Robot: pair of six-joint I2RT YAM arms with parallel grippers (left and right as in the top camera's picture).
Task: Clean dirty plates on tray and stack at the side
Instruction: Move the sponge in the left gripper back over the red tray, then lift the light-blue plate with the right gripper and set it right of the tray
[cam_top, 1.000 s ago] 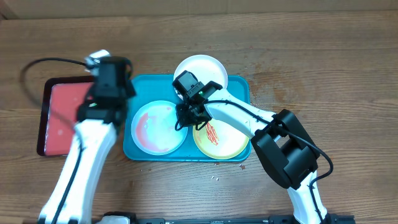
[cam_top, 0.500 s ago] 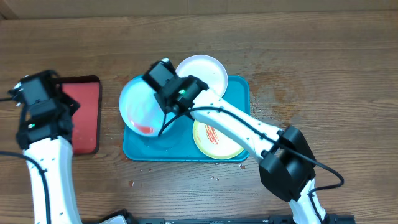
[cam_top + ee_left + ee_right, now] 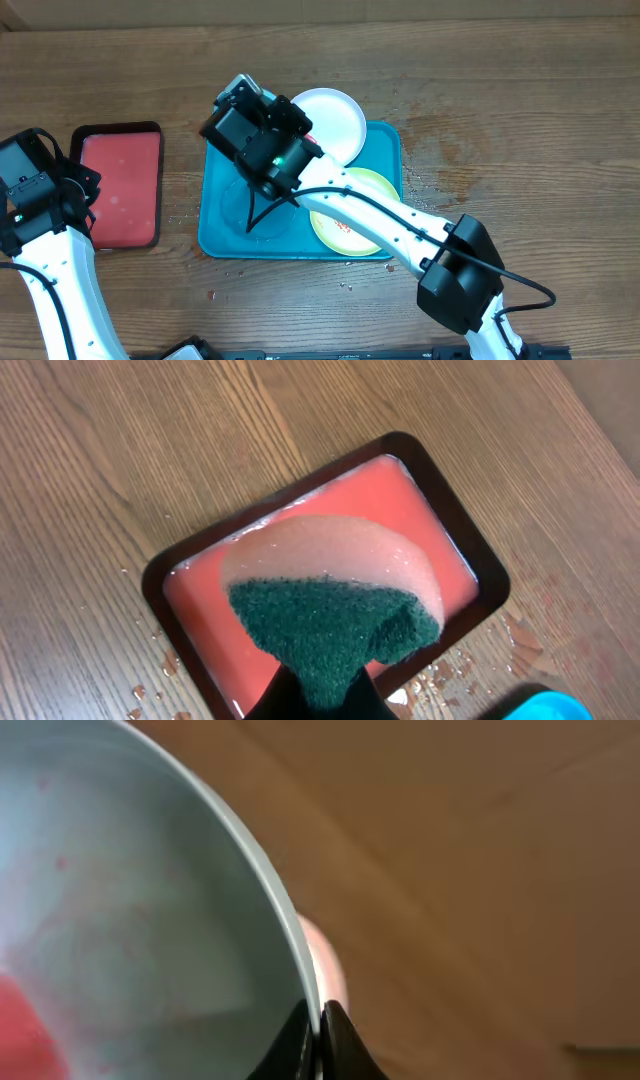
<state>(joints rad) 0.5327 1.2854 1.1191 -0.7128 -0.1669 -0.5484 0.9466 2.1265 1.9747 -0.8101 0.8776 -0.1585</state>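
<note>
One plate (image 3: 150, 890) pinched in my right end effector (image 3: 320, 1025), left end effector (image 3: 312, 695) clamping sponge (image 3: 330, 615); lifting step, I tilt the plate with sponge held away.

The wooden table (image 3: 520, 120) carries the turquoise tray (image 3: 215, 235) near its centre, a smaller red tray (image 3: 120, 190) at nine o'clock, and red specks (image 3: 212, 295) toward seven o'clock.

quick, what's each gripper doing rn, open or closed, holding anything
Left gripper: closed, holding the sponge.
Right gripper: closed on the rim of the light blue plate.
</note>
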